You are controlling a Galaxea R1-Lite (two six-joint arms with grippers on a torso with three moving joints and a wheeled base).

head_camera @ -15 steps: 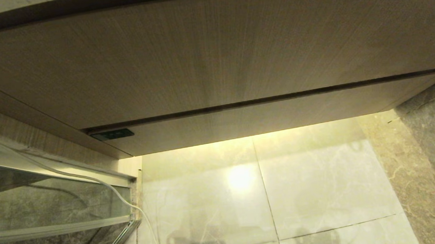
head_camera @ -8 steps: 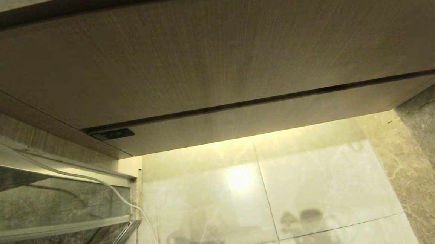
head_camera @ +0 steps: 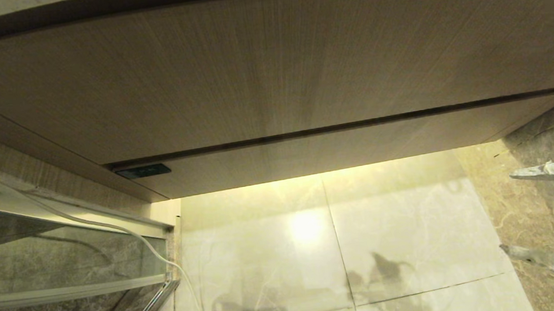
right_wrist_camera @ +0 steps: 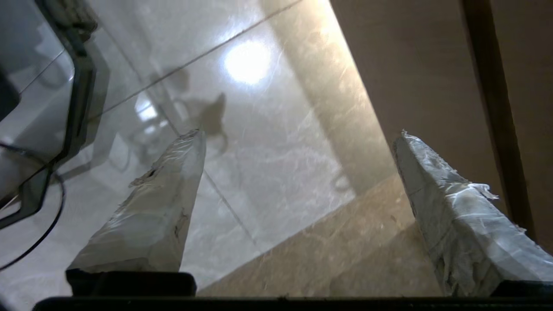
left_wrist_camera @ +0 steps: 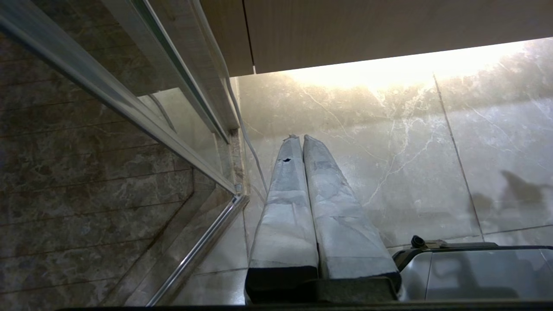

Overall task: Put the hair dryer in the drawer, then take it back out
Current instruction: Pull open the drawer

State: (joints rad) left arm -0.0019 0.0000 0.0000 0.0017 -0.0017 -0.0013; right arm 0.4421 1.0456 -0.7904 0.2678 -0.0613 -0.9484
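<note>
Now the right gripper (head_camera: 513,210) hangs at the right edge over the marble floor (head_camera: 407,234), fingers spread wide, grasping nothing. Low on the left, the left gripper (left_wrist_camera: 298,138) is clenched. Ahead, the drawer (head_camera: 315,155) is closed; no hair dryer shows.

Both hands carry long tapered fingers (right_wrist_camera: 155,216) wrapped in crinkled grey-white tape on black mounts; a glossy grey base shell (left_wrist_camera: 471,272) shows.

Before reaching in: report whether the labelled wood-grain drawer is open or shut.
Shut: the low light-brown wood-grain drawer front sits flush under the taller panel, only a thin seam between.
</note>
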